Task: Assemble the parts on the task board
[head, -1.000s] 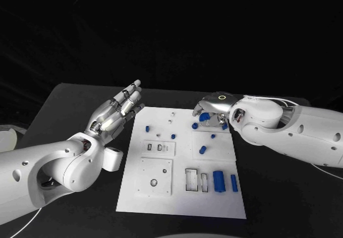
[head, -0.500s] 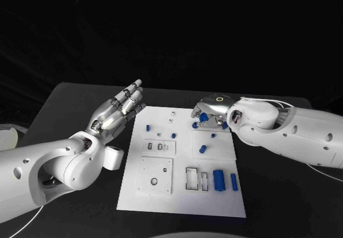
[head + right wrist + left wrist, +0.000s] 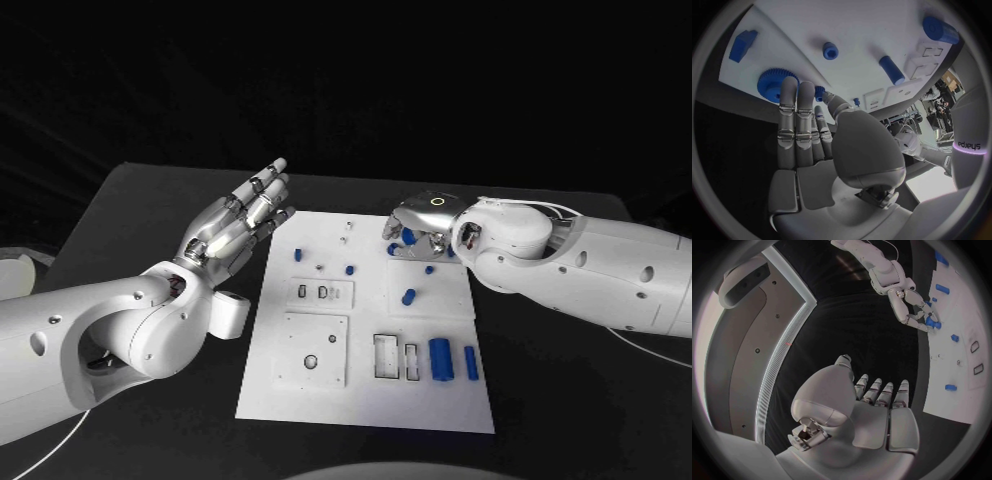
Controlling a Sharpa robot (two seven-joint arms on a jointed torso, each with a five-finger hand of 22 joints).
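Note:
The white task board [image 3: 368, 400] lies in the middle of the black table, with several blue parts on it. My right hand [image 3: 426, 228] hovers low over the board's far right corner. Its curled fingers [image 3: 792, 110] reach a flat blue gear [image 3: 770, 82] there, the tips touching its rim, and the thumb [image 3: 834, 104] lies beside them. The gear still lies on the board [image 3: 854, 30]. My left hand [image 3: 238, 215] is raised left of the board, open with fingers straight, holding nothing. The left wrist view shows that open palm [image 3: 861, 410] and, far off, my right hand [image 3: 911, 307].
Two blue cylinders [image 3: 440, 362] [image 3: 472, 365] lie at the board's near right, beside empty slots [image 3: 387, 360]. Small blue pegs [image 3: 299, 256] [image 3: 351, 270] [image 3: 410, 296] are spread over its middle. A blue block [image 3: 742, 44] and a peg [image 3: 830, 50] lie near the gear.
My right hand has crept a little further over the far right corner and settled lower on the blue gear. The left hand has stayed raised.

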